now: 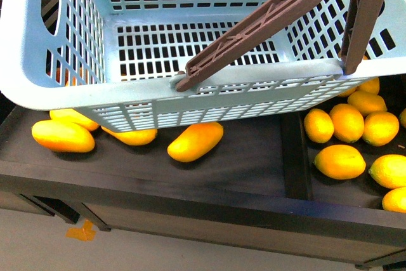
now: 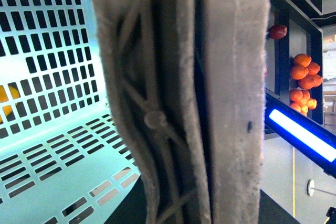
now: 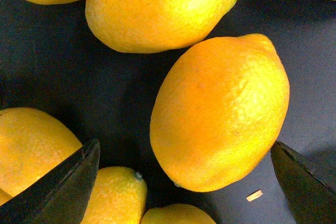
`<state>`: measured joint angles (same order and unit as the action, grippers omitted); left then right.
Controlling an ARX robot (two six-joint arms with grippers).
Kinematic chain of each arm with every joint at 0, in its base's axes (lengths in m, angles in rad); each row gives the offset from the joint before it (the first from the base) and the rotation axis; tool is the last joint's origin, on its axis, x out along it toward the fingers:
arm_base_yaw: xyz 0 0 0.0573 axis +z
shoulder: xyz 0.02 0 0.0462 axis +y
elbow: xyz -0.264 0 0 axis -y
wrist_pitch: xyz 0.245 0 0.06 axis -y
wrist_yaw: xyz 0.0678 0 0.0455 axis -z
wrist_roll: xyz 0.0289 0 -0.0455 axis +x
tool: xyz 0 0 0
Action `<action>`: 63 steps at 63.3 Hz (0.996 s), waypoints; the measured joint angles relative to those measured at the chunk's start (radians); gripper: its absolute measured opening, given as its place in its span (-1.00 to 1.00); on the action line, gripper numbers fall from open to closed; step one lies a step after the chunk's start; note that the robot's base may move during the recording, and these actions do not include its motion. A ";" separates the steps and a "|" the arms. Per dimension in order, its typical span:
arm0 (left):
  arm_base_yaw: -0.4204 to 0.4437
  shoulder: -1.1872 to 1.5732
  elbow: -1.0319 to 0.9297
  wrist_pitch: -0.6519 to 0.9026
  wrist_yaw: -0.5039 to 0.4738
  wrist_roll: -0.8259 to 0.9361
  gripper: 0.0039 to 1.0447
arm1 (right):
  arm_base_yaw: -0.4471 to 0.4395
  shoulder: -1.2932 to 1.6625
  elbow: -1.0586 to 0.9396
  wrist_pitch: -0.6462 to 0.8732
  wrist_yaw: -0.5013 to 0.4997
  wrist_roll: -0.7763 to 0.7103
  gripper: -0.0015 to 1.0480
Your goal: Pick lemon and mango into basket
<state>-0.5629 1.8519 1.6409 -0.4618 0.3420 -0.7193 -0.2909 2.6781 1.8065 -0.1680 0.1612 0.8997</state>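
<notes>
The pale aqua basket [image 1: 209, 93] hangs tilted over the dark display shelf and is empty. My left gripper [image 2: 194, 203] is shut on its brown handle [image 2: 173, 103], which fills the left wrist view; the jaws themselves are hidden. My right gripper [image 3: 185, 142] is open just above a bright yellow lemon [image 3: 220, 114], one dark finger [image 3: 63, 192] on each side, not touching it. More lemons [image 1: 347, 122] lie in the shelf's right bin. A small red fruit [image 2: 278, 31] sits on a far shelf; I cannot tell whether it is the mango.
Yellow-orange mangoes [image 1: 195, 141] lie in the left bin, partly under the basket. A dark divider [image 1: 295, 157] separates the two bins. Other lemons [image 3: 157, 9] crowd close around the right gripper. Oranges [image 2: 303, 72] are stacked on a far shelf beside a blue light bar [image 2: 302, 135].
</notes>
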 joint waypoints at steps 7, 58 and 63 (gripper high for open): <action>0.000 0.000 0.000 0.000 0.000 0.000 -0.69 | -0.005 0.016 0.028 -0.013 0.008 0.006 0.83; 0.000 0.000 0.000 0.000 0.000 0.000 -0.69 | -0.028 0.096 0.104 -0.043 0.030 0.024 0.19; 0.000 0.000 0.000 0.000 0.000 0.000 -0.69 | -0.029 0.077 0.059 0.000 0.034 -0.003 0.18</action>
<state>-0.5629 1.8519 1.6409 -0.4618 0.3420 -0.7193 -0.3202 2.7552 1.8656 -0.1684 0.1951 0.8963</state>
